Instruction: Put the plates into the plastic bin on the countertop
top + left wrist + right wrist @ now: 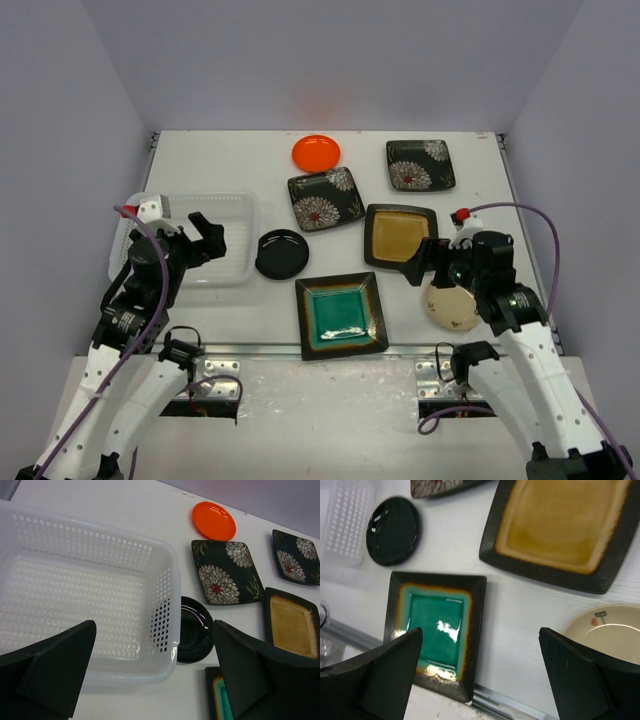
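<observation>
- While both arms hang over the countertop [220, 160], the top view puts the bin [240, 205] at its left side. The left gripper [208, 236] is above the bin's right half, jaws spread wide, nothing held.
- Top view, seven plates, all on the countertop outside the bin:
  - orange plate [316, 152] at the back
  - two floral plates [325, 198] [420, 164]
  - amber plate [398, 234]
  - black plate [282, 254] just beside the bin's right wall
  - teal plate [341, 314] at the near edge
  - cream plate [450, 308] at right
- Top view: right gripper [428, 262] is over the amber plate's near right corner, the cream plate just beside. Jaws wide, nothing held.
- Left wrist view: fingers [55, 665] well apart, with the bin's near right corner between them. Cannot tell whether the black plate touches the wall.
- Right wrist view: fingers [385, 670] well apart. Teal plate is by the left finger, cream plate by the right, amber plate beyond.
</observation>
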{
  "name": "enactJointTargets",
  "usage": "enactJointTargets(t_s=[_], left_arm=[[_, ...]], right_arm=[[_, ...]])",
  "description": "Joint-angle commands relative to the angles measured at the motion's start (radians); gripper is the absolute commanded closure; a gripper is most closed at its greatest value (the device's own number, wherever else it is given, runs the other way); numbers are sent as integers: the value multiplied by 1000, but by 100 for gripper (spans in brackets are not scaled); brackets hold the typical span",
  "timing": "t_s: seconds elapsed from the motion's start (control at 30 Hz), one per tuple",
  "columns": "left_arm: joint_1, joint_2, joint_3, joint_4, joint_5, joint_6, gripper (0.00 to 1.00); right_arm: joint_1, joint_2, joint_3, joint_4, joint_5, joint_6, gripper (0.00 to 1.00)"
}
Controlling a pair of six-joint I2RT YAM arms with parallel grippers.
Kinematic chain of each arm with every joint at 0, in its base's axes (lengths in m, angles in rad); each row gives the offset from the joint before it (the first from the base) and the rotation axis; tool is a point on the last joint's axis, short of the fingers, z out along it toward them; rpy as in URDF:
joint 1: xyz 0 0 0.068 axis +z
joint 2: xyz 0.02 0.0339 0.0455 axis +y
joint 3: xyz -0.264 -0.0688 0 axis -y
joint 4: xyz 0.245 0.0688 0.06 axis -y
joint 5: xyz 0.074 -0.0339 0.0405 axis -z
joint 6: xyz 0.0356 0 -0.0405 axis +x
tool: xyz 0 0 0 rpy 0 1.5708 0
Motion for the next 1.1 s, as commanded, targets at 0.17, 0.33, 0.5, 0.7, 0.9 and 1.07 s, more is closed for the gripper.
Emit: enactJointTargets(t_s=[0.17, 0.33, 0.5, 0.7, 0.9, 1.07], left_arm=[[-23, 7, -8, 57, 39, 1, 0], [-41, 18, -19, 80, 104, 19, 0], [-57, 34, -19, 81, 121, 24, 0], [-64, 27, -19, 81, 129, 26, 0], [-82, 17, -16, 78, 124, 28, 0], [-91, 11, -11, 74, 123, 27, 0]], right_arm=[[40, 383, -141, 234, -292, 7, 1], [49, 535, -232, 394, -399, 15, 1], [66, 664, -336, 612, -472, 58, 16], [86, 734, -353, 700, -491, 120, 44], [86, 840, -372, 787, -509, 203, 62], [85, 936, -412, 936, -581, 283, 97]])
